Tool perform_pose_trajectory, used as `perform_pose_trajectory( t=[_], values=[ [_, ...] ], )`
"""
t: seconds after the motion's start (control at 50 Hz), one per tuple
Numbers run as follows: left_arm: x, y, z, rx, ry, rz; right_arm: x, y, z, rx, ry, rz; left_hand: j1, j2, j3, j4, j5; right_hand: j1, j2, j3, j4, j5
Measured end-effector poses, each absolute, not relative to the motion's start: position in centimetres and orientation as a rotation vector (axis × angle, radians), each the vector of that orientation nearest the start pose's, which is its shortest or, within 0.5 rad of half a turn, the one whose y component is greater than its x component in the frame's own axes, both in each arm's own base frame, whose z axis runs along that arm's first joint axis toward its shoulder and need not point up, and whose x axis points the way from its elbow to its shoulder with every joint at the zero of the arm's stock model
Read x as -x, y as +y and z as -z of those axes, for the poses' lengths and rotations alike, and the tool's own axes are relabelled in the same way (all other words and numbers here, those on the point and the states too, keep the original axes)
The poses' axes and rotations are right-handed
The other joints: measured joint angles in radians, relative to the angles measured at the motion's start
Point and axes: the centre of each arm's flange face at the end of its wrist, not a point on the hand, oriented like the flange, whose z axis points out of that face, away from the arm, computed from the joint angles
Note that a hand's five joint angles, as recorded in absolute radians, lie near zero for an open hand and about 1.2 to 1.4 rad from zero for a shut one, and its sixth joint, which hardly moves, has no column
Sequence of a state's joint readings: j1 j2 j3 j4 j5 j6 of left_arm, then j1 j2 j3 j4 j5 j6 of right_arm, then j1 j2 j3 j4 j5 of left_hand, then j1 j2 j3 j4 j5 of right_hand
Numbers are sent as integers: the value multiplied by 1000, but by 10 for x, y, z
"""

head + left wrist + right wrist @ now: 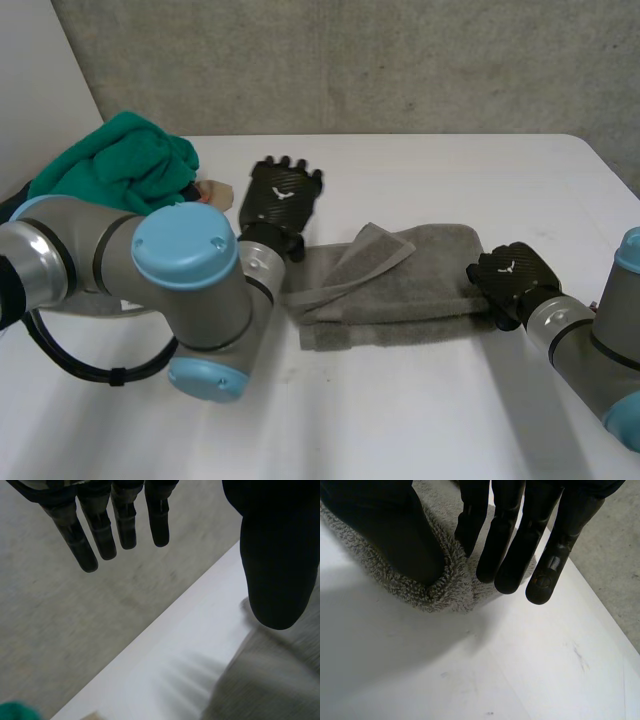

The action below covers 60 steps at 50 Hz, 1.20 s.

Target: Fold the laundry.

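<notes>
Right wrist view: right hand pinches the grey towel by its edge; left hand hovers straight-fingered.

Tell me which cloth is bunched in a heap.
The green cloth, far left in the head view; the grey towel lies mostly flat, partly folded.

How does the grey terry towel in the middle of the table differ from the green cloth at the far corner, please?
The grey terry towel lies mostly flat and partly folded, with one flap turned over; the green cloth sits bunched in a heap. The right hand is at the towel's end; the green cloth lies off beyond the left arm. Both rest on the white table.
</notes>
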<state>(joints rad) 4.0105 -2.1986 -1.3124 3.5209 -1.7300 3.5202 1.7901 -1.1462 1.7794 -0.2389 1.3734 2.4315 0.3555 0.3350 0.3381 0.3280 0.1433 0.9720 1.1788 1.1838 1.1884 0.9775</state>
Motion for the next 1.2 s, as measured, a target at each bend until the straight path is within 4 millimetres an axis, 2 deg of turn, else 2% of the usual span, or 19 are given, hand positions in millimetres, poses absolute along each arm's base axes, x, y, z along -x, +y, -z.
perform_pose_trajectory(
  t=[0.12,0.2,0.28,0.38,0.46,0.48,0.5,0.54,0.6,0.62,0.78,0.8,0.9,1.0,1.02,1.12,1.14,1.18,1.2],
  values=[
    [389,-233,-184,-1154,2122,2387,-217,-278,-132,1385,2332,1794,0,0,0,0,0,0,0,0,0,0],
    [398,-230,-174,-1210,2148,2385,-218,-276,-131,1381,2333,1784,0,0,0,0,0,0,0,0,0,4],
    [411,-234,-152,-1268,2175,2360,-217,-276,-130,1374,2336,1777,0,0,0,0,0,0,0,0,0,11],
    [421,-252,-128,-1259,2167,2339,-216,-275,-129,1371,2343,1768,0,2,2,3,7,0,0,0,0,12],
    [420,-268,-123,-1204,2134,2329,-215,-275,-128,1370,2350,1766,21,42,38,48,64,0,0,0,0,12],
    [413,-284,-122,-1129,2096,2306,-214,-276,-128,1369,2354,1767,49,69,66,78,93,0,0,0,0,12],
    [413,-284,-122,-1129,2096,2306,-214,-276,-128,1369,2354,1767,49,69,66,78,93,0,0,0,0,12],
    [395,-311,-123,-986,2032,2234,-213,-276,-127,1370,2358,1767,45,66,64,76,90,0,0,0,0,12],
    [386,-319,-124,-940,2016,2198,-213,-276,-127,1371,2359,1767,36,57,53,60,69,0,0,0,0,12],
    [373,-323,-127,-895,2002,2140,-213,-276,-127,1375,2360,1767,31,44,39,43,46,0,0,0,0,12],
    [359,-295,-148,-936,2041,2127,-213,-276,-128,1381,2359,1768,31,40,37,38,40,0,0,0,0,12],
    [356,-280,-155,-962,2073,2141,-213,-276,-129,1384,2356,1773,8,21,20,20,22,0,0,0,0,12],
    [349,-252,-171,-976,2133,2178,-214,-276,-139,1439,2333,1820,8,16,20,16,16,0,0,0,0,12],
    [341,-240,-185,-952,2156,2206,-216,-278,-151,1550,2291,1898,8,10,12,11,11,0,0,0,0,12],
    [337,-237,-190,-938,2160,2216,-226,-277,-161,1684,2196,1982,8,6,7,8,7,0,0,0,0,12],
    [325,-236,-201,-888,2158,2227,-272,-258,-179,1934,1831,2127,-8,-3,-2,-1,-3,8,0,0,1,12],
    [320,-237,-204,-870,2155,2227,-291,-247,-181,1996,1676,2153,-11,-4,-3,-2,-4,8,0,0,1,12],
    [316,-238,-205,-855,2153,2225,-306,-237,-180,2034,1553,2161,-12,-5,-3,-4,-3,8,0,0,1,12],
    [310,-241,-208,-832,2150,2221,-327,-221,-176,2075,1381,2152,-12,-5,-3,-4,-3,8,0,0,1,12]
  ],
)
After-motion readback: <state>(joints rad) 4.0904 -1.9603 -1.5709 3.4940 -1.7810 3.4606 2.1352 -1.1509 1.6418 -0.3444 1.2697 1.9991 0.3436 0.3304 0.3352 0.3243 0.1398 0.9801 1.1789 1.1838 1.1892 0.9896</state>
